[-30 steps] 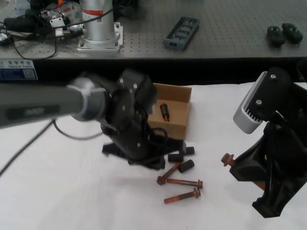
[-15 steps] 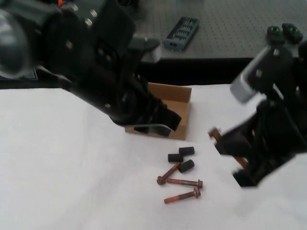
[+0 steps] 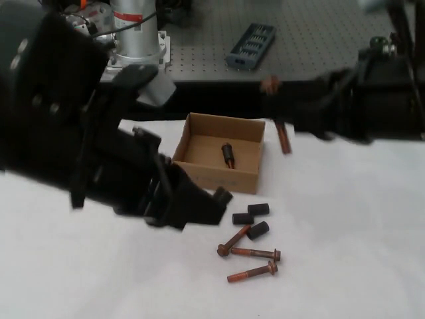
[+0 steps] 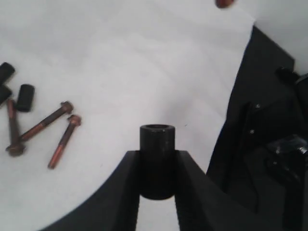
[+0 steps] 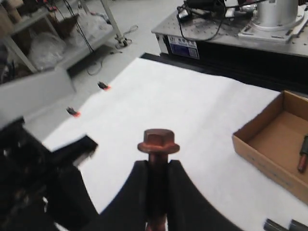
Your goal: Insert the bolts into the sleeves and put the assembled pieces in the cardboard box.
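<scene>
From the high view, the cardboard box (image 3: 219,179) sits a little above the middle of the frame on the white cloth (image 3: 345,252), and one assembled piece (image 3: 228,155) already lies inside it. Just below and right of the box are three loose sleeves (image 3: 242,218), close together, and beneath them three loose bolts (image 3: 255,253), the nearest one touching or almost touching a sleeve. The left arm (image 3: 99,153) fills the left side of the frame, its tip just beside the box's lower right corner. The right arm (image 3: 372,100) reaches in from the upper right, with the held bolt (image 3: 281,136) hanging head-up above the box's upper right corner.

In the left wrist view, the left gripper (image 4: 157,166) is closed narrowly on the held sleeve (image 4: 157,154), upright with its open bore showing, lifted over bare cloth. The spare bolts and sleeves lie well apart from it.

In the right wrist view, the right gripper (image 5: 157,168) pinches the held bolt by its shank, the flanged head standing clear above the fingers (image 5: 137,185). The box shows beyond, the finished piece at its edge.

By my reckoning one pair is done, a second is in hand but not yet joined, as bolt and sleeve are well apart, and three more pairs wait on the cloth.
</scene>
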